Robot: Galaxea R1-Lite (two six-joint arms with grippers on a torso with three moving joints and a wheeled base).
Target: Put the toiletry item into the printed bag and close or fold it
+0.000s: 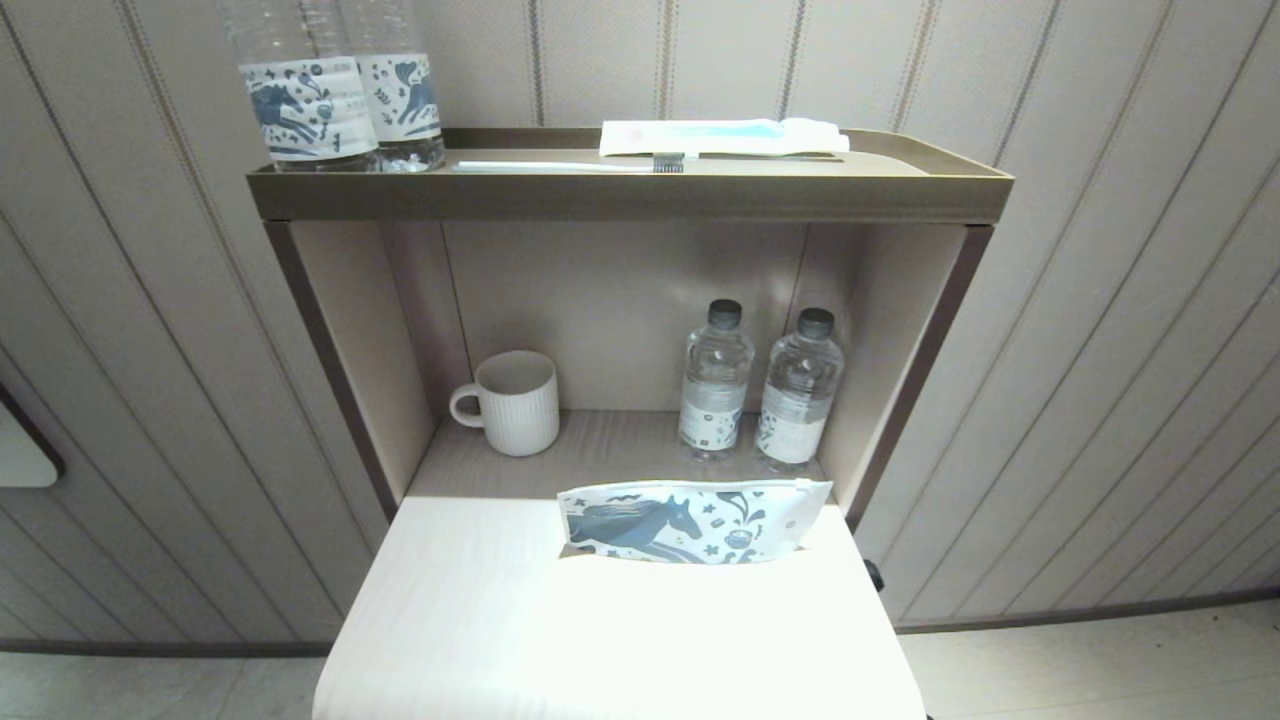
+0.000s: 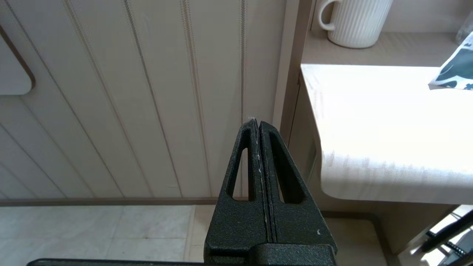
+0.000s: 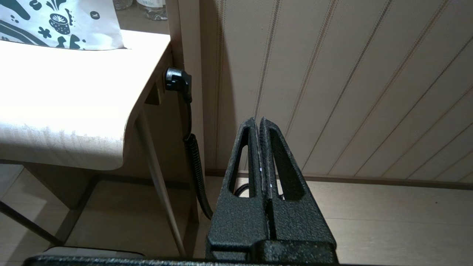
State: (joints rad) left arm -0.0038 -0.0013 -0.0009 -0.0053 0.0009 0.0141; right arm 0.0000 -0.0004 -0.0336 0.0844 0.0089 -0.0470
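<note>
Printed bag [image 1: 693, 522]: a flat white pouch with a dark blue horse and small blue motifs, its white zip top running along the upper edge. It stands at the back of the pale surface [image 1: 470, 620], toward one o'clock from the surface's middle, just in front of the lower shelf. Whether it leans on something I cannot tell. Its lower edge shows clearly against the bright surface.

No white comb can be made out anywhere. On the top shelf [image 1: 630, 195] at twelve o'clock lie a thin toothbrush [image 1: 570, 166] with dark bristles and a white-and-blue wrapped packet [image 1: 722, 136], with two labelled bottles [image 1: 340, 90] at eleven o'clock, their tops cut off. On the lower shelf stand a ribbed white mug [image 1: 512, 403] and two more bottles [image 1: 755, 395] behind the bag.

Left gripper [image 2: 258, 123] hangs low beside the surface's left edge, off the surface, its jaws pressed together on nothing. Right gripper [image 3: 258, 122] hangs likewise beside the right edge, jaws together and empty, near a black plug and coiled cable [image 3: 192, 147]. Only a corner of the bag shows in each wrist view.
</note>
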